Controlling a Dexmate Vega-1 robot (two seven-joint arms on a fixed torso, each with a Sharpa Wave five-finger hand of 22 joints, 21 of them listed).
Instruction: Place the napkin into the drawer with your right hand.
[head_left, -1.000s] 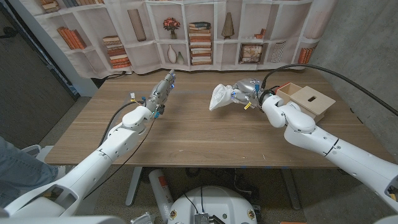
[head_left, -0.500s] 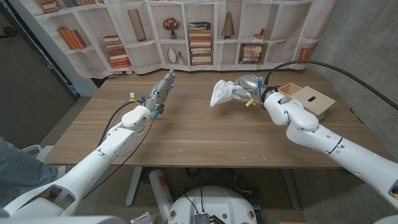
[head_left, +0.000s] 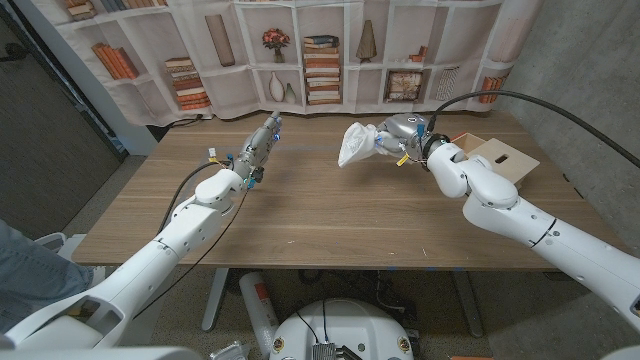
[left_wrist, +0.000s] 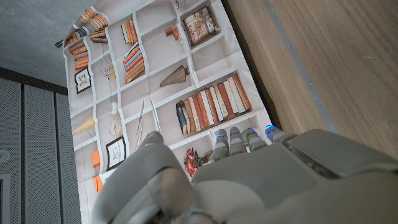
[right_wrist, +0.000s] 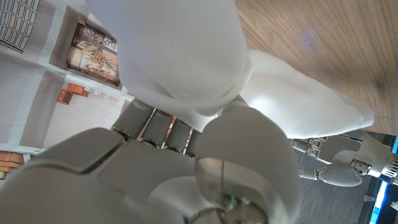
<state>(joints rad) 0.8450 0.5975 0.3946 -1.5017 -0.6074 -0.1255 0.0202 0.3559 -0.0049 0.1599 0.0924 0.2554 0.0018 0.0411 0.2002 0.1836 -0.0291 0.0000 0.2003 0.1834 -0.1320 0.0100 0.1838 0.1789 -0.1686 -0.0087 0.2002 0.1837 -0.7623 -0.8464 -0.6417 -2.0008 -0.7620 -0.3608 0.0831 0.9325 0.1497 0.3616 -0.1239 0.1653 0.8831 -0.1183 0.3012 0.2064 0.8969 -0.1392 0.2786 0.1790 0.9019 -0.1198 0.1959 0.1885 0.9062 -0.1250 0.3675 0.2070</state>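
I'm carrying the napkin (head_left: 355, 143) in my right hand (head_left: 398, 137), bunched and hanging off the fingers above the table (head_left: 300, 215), clear of the wood. The drawer (head_left: 493, 160) is sitting just beside my right forearm, toward the table's right edge. My worry: most of the cloth is drooping free, so it may later snag on the drawer's rim or drape over the outside, and a loosening pinch could drop it short. My left hand (head_left: 256, 151) is holding nothing, fingers stretched out straight together, well apart.

A wooden table (head_left: 300, 215) carries a light wooden drawer (head_left: 497, 162).
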